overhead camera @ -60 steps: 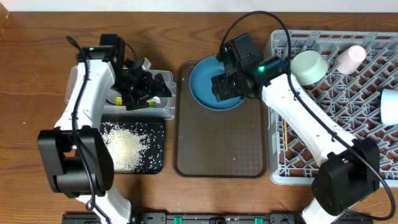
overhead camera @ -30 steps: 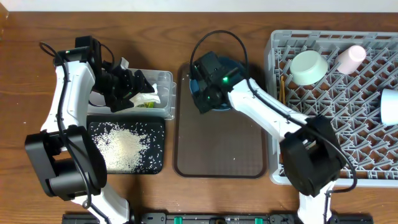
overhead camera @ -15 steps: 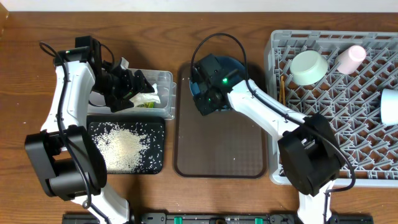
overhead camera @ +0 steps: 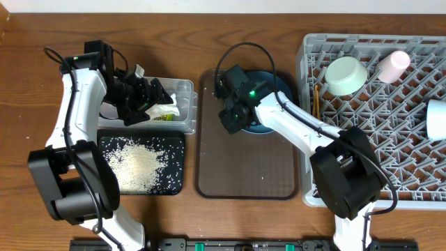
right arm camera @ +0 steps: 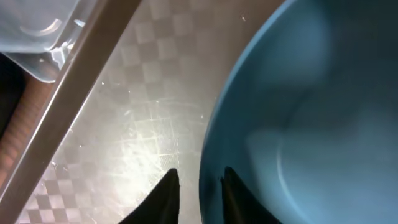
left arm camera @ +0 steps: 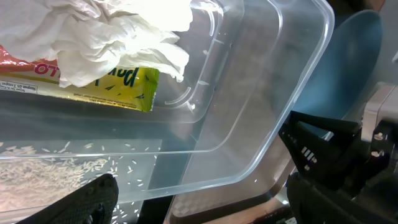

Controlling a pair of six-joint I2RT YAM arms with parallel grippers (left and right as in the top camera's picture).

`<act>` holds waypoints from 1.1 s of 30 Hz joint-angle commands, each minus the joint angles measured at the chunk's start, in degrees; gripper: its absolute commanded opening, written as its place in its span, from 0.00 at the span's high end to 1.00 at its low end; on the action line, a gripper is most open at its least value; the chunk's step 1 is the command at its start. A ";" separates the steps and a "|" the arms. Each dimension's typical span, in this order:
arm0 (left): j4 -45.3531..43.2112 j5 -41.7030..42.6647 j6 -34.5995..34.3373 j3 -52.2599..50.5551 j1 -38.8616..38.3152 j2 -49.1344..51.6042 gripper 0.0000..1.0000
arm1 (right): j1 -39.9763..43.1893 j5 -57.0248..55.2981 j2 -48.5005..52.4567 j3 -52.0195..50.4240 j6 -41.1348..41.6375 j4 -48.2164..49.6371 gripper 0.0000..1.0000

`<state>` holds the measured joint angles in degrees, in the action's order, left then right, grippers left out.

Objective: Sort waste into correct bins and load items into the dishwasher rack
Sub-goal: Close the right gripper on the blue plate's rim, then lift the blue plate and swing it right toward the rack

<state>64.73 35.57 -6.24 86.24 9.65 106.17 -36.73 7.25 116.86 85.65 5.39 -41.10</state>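
On the brown serving tray (overhead camera: 244, 167) at mid-counter, the blue plate-bowl (right arm camera: 298, 124) is sitting with the right fingers (right arm camera: 168, 196) straddling its rim, one outside and one inside. I cannot tell whether they are pinching it. Beside the tray, the left fingers (left arm camera: 93, 199) are hanging spread wide, holding nothing, over the clear tub (left arm camera: 249, 93), where the white tissue (left arm camera: 118, 31) is lying on the yellow-green wrapper (left arm camera: 118, 87).

Two dark fingers (right arm camera: 166, 198) straddle the rim of the blue plate-bowl (right arm camera: 311, 112). It sits on the brown tray (right arm camera: 143, 124). The corner of a clear tub (right arm camera: 37, 31) shows top left.
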 commanded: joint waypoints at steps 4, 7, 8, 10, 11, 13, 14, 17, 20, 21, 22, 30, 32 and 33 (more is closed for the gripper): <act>0.55 -0.72 -0.72 1.05 0.15 -0.74 0.11 | -0.52 -0.33 0.48 -0.26 -0.33 -1.66 0.82; 0.55 -0.72 -0.72 1.05 0.15 -0.74 0.10 | -0.61 0.57 0.48 -0.26 -0.28 -2.43 0.86; 0.55 -0.72 -0.72 1.05 0.13 -0.74 0.11 | -0.72 1.62 0.48 -0.26 -0.28 -2.43 0.85; 0.55 -0.72 -0.72 1.05 0.13 -0.74 0.11 | -0.81 4.68 0.44 -0.22 -0.28 -2.32 0.89; 0.55 -0.72 -0.72 1.05 0.13 -0.74 0.11 | -0.79 6.56 0.24 -0.09 -0.17 -2.25 0.93; 0.55 -0.72 -0.72 1.05 0.15 -0.74 0.11 | -0.48 9.55 -0.39 0.35 1.03 -2.16 0.99; 0.57 -0.72 -0.72 1.05 0.15 -0.74 0.10 | -0.20 10.78 -0.90 0.68 1.60 -2.19 0.99; 0.55 -0.72 -0.72 1.05 0.15 -0.74 0.11 | 1.18 13.92 -3.21 1.77 4.11 -2.12 0.99; 0.55 -0.72 -0.72 1.05 0.13 -0.74 0.11 | 2.73 17.97 -6.82 2.32 6.01 -2.01 0.99; 0.55 -0.72 -0.72 1.05 0.13 -0.74 0.11 | 3.23 19.37 -8.09 2.32 6.32 -1.95 0.99; 0.55 -0.72 -0.72 1.05 0.15 -0.74 0.10 | 3.80 20.85 -9.77 2.32 6.69 -1.95 0.99; 0.55 -0.72 -0.72 1.05 0.15 -0.74 0.10 | 8.90 30.18 -24.39 2.32 16.48 -1.95 0.99; 0.55 -0.72 -0.72 1.05 0.15 -0.74 0.11 | 10.43 30.77 -27.98 2.32 18.84 -2.23 0.99; 0.55 -0.72 -0.72 1.05 0.15 -0.74 0.10 | 10.99 30.77 -29.59 2.32 19.76 -2.47 0.99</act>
<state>64.75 35.57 -6.24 86.24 9.65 106.17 -27.77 33.98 92.01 86.21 19.07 -43.29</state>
